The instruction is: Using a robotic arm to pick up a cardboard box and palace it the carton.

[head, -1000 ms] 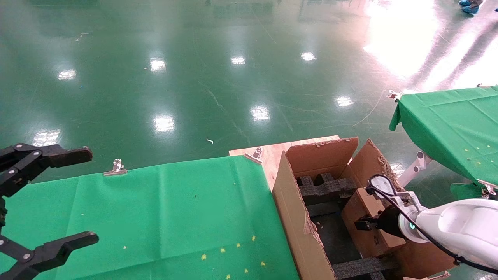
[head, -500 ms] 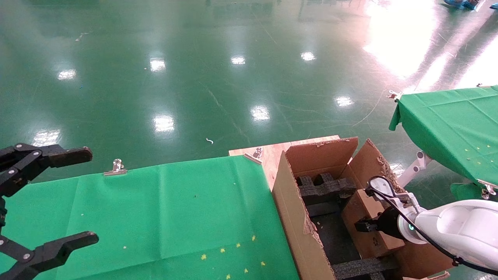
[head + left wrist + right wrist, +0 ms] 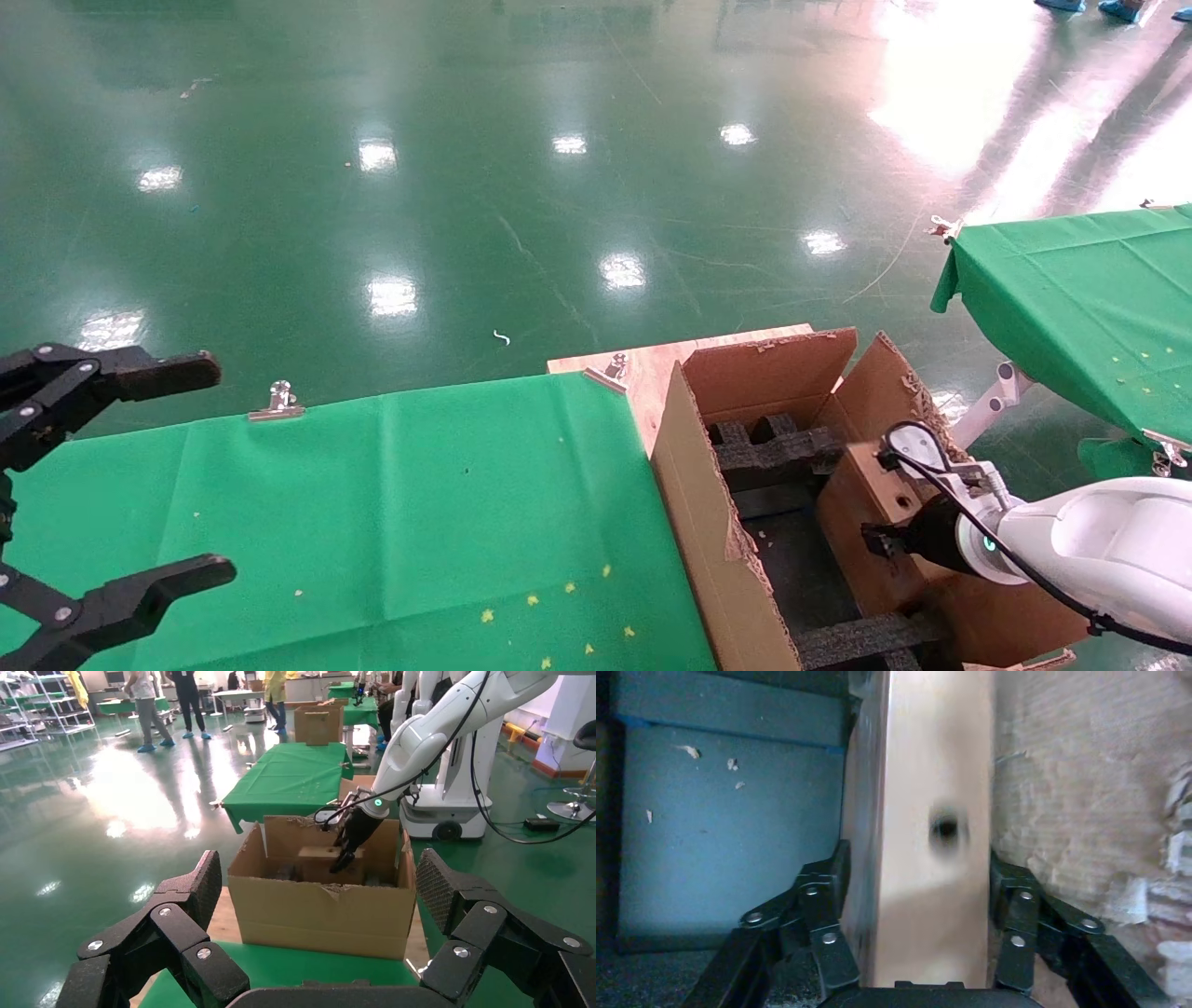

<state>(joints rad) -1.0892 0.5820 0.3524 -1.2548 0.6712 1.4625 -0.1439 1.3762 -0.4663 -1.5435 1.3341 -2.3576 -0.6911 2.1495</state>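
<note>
I see the green floor [image 3: 466,186] filling most of the head view, with my green-clothed table [image 3: 372,522] at the near left and a second green table [image 3: 1080,308] off to the right. The cloth is held by a metal clip [image 3: 277,402] at the far edge.

The carton [image 3: 708,522] stands open at the right end of my table, flaps up, with black foam inserts [image 3: 773,452] inside it. The left wrist view shows the same carton [image 3: 323,910] from the side.

My right arm [image 3: 1099,550] reaches into the carton from the right. Its right gripper [image 3: 916,903] is opening to let go of the box [image 3: 880,522], one finger beside each broad face. The box [image 3: 933,825] stands on edge inside the carton, against the right-hand wall, its hole face toward the wrist camera. I cannot tell whether it rests on the carton floor.

My left gripper [image 3: 140,475] is parked over the table's near left corner, jaws spread wide and holding nothing.
</note>
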